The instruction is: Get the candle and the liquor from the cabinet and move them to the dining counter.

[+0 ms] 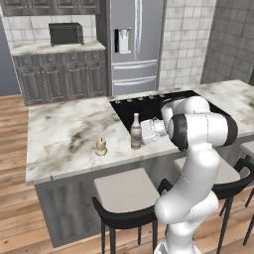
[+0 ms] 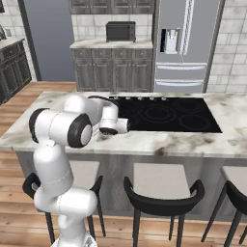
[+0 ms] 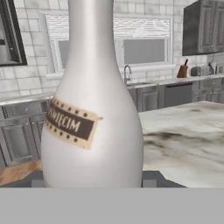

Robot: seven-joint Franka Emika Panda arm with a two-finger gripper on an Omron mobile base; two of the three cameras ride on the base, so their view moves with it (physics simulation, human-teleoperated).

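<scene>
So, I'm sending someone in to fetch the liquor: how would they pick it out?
Find the dining counter, the long marble island with the black cooktop. Near its front edge, left of the cooktop, the gripper holds the liquor. It is tall and narrow-necked, unlike the squat tan candle beside it.

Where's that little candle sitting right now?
In the left base view, the candle stands on the dining counter, left of the liquor bottle and apart from it.
</scene>
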